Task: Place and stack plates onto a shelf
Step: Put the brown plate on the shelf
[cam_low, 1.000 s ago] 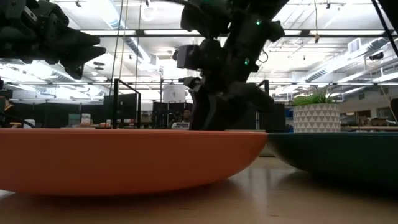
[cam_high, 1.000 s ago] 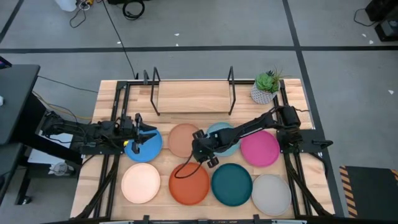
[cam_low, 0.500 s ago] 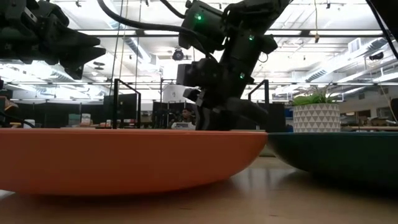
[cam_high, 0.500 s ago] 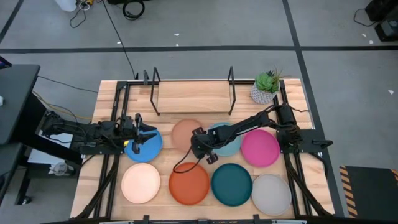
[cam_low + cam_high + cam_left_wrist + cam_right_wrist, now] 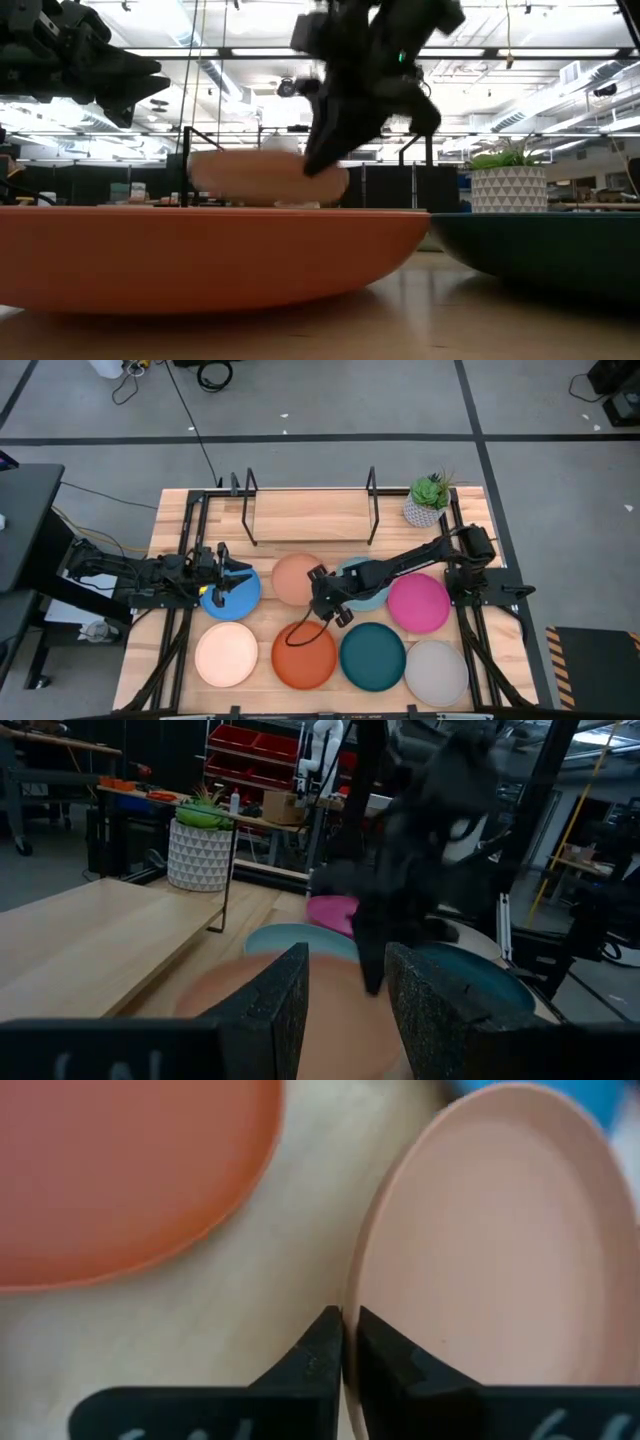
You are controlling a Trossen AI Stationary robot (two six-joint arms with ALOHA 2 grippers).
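Above the table, right gripper (image 5: 342, 1342) apparently pinches tan plate (image 5: 480, 1250)

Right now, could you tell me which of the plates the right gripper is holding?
The tan plate, pinched at its rim by the right gripper and lifted; the others lie flat.

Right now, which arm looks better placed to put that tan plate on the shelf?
The right: its gripper already pinches the tan plate's rim, lifted off the table. The left gripper hovers over the blue plate.
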